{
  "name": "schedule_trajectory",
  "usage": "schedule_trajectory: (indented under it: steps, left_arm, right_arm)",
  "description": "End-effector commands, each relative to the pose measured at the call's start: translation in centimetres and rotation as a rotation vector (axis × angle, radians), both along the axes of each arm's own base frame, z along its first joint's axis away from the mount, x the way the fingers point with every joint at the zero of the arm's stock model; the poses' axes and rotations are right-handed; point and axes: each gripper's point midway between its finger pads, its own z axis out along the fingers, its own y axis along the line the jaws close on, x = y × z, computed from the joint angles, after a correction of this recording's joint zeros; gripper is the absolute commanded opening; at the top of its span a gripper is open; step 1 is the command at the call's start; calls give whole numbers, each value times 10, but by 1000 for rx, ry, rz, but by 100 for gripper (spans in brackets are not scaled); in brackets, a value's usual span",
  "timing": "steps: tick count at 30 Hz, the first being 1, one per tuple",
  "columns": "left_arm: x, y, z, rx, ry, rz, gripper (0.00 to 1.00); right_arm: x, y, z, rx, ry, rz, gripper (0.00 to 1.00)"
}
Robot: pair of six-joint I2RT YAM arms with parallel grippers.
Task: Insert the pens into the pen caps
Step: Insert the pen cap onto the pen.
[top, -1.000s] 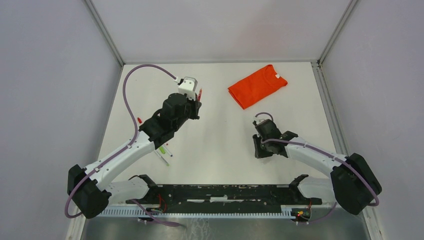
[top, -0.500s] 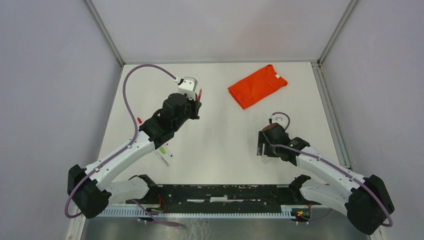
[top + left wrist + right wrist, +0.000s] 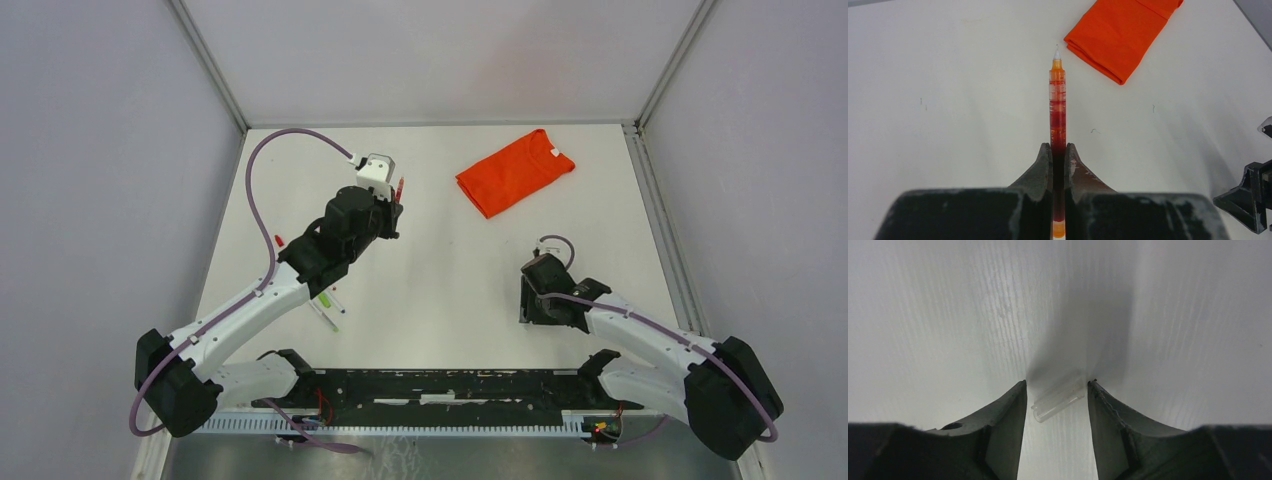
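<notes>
Over the last second we drew our right arm back toward the near edge and a little rightward; our left arm kept its place. We judged the task barely begun: no pen we could see wore a cap. Our left gripper [image 3: 1058,148] was clamped on the red pen [image 3: 1057,100] near its tail, bare tip pointing toward the orange shirt [image 3: 1120,35]. Our right gripper [image 3: 1057,385] stood open low over the table [image 3: 948,315], fingers either side of a clear cap [image 3: 1058,401] lying slantwise between them; whether the right finger touched it we could not tell. A green pen [image 3: 326,303] lay on the table beside our left arm, waiting its turn, we supposed.
</notes>
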Motion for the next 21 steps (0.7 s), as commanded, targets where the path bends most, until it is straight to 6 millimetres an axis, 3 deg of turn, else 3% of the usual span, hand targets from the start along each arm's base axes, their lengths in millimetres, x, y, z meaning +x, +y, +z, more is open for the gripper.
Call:
schedule_trajectory:
  steps: [1, 11, 14, 18, 21]
  left_arm:
    - [2, 1, 17, -3, -57, -5, 2]
    - [3, 1, 17, -6, -55, -6, 2]
    - [2, 0, 17, -10, -54, -11, 2]
    - [2, -1, 17, -11, -52, -13, 2]
    - [2, -2, 17, -11, -52, -15, 2]
  right_arm:
    - [-1, 16, -4, 48, 39, 68, 51]
    - [7, 38, 3, 99, 37, 188, 37]
    - [10, 37, 7, 90, 26, 193, 38]
    - [12, 31, 11, 65, 10, 169, 53]
    - [11, 24, 13, 36, 11, 157, 56]
